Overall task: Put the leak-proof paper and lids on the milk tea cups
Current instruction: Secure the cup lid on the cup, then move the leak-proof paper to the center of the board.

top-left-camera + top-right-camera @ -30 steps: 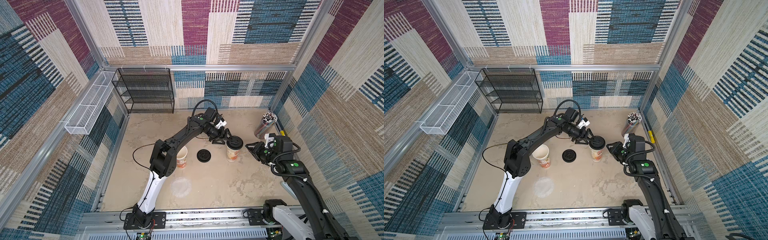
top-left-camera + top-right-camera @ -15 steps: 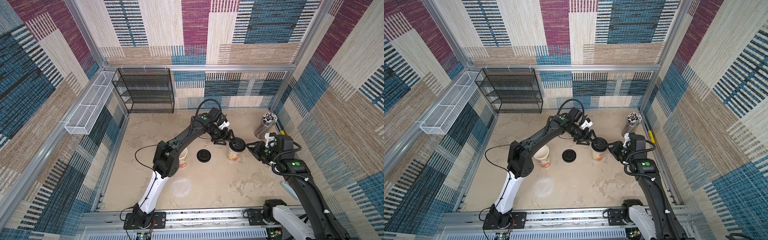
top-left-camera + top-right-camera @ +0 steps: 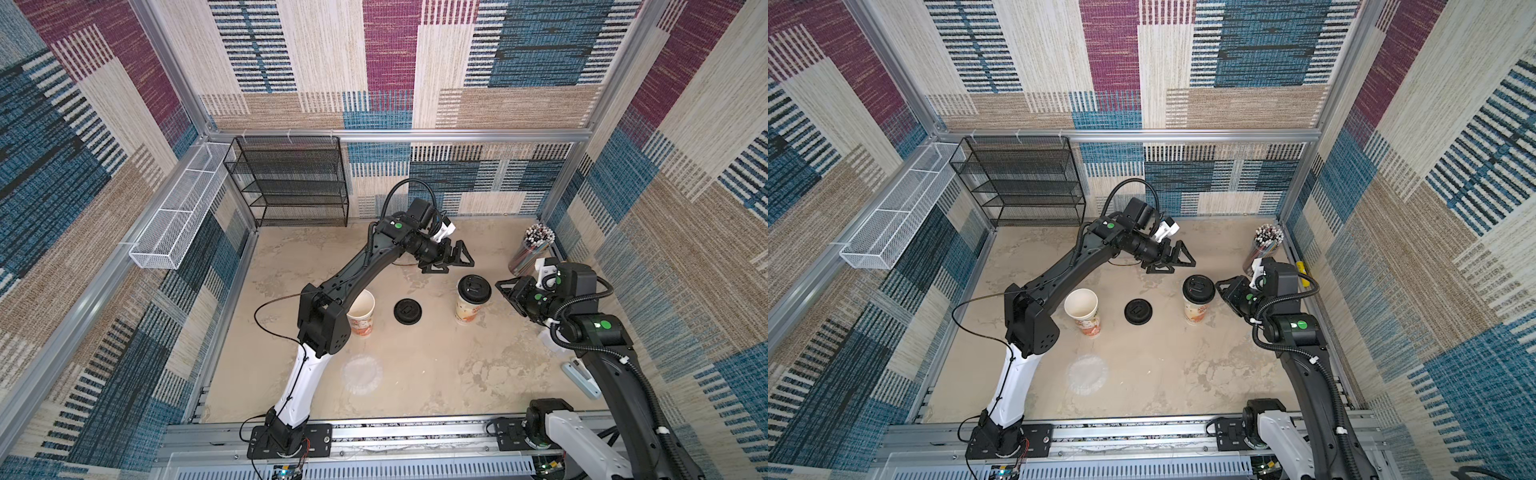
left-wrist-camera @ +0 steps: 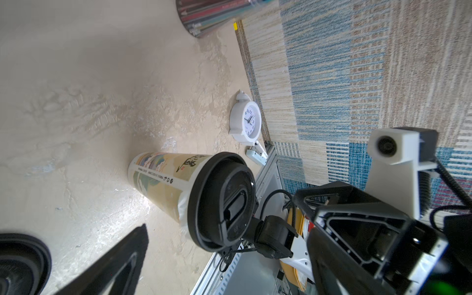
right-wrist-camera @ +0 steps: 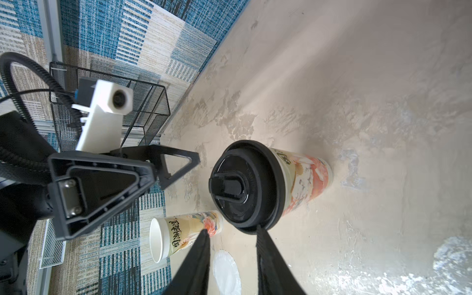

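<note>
A beige table (image 3: 436, 374) is being hemmed in by woven patchwork walls (image 3: 390, 62). Pencils are being kept in a clear tumbler (image 3: 524, 258); the open milk tea cup (image 3: 361, 328) is standing empty, the capped milk tea cup (image 3: 466, 309) being sealed by a black lid (image 3: 473, 289) over whitish leak-proof paper (image 4: 182, 207). A second translucent disc (image 3: 360, 375) is lying flat near the open cup. The left claw (image 3: 451, 264) is being held spread wide, the right claw (image 3: 504, 293) parted beside the capped cup, nothing gripped.

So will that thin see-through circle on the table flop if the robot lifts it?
Probably floppy: the leak-proof paper looks so thin that the table shows through. Likely very light too, so a push may slide it. It lies flat, so pinching its edge could be tricky.
</note>
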Available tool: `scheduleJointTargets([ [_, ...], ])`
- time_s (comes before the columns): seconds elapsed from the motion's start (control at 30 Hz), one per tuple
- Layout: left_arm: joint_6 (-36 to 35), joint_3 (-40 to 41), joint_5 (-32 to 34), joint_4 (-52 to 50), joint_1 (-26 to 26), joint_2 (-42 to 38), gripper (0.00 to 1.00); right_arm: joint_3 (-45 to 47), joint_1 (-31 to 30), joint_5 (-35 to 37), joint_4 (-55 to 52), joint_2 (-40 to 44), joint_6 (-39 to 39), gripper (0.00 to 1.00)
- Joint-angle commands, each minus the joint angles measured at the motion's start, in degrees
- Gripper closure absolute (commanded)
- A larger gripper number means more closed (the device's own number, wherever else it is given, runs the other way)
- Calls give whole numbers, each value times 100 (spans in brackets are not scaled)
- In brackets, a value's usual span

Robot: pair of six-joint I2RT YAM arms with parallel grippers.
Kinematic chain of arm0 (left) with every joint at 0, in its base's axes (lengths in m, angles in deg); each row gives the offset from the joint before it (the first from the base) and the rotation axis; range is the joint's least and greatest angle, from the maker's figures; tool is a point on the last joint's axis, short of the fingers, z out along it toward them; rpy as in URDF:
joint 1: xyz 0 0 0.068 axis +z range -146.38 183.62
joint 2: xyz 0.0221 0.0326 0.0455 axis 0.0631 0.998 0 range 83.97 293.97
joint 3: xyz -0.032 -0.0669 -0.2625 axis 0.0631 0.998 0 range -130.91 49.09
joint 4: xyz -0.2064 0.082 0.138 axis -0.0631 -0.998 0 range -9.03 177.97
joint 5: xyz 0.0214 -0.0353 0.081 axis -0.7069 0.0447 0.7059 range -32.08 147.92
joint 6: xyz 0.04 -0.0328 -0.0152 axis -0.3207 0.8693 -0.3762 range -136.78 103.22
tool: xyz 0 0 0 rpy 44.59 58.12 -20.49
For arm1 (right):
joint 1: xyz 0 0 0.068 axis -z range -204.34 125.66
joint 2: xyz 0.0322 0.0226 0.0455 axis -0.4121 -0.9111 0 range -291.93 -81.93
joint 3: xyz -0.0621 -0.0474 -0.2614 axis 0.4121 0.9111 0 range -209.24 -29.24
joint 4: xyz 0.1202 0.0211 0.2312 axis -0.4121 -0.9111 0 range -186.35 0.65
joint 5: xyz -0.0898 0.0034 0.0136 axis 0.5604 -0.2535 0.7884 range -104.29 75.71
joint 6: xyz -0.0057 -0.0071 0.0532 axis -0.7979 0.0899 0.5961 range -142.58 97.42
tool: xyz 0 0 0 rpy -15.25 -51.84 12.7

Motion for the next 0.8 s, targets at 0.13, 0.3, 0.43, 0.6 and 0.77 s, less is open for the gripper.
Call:
scheduleJointTargets([
  [0.13, -246, 199, 1147, -383, 501, -1116, 8, -1092, -15, 118, -676, -462, -863, 66],
  [0.3, -537, 1136, 2150, -574, 1087, -2396, 12, -1719, -415, -55, -758, -909, -982, 67],
  [0.43, -556, 2198, 2433, -615, 1901, -3414, 11, -2225, -1388, 226, -703, -1475, -913, 67],
  [0.6, -239, 3832, 2779, -688, 3123, -4648, 11, -2682, -2542, 579, -520, -2223, -835, 66],
  [0.77, 41, 5505, 2975, -937, 4163, -5804, 13, -2452, -3527, 826, -91, -2743, -678, 67],
])
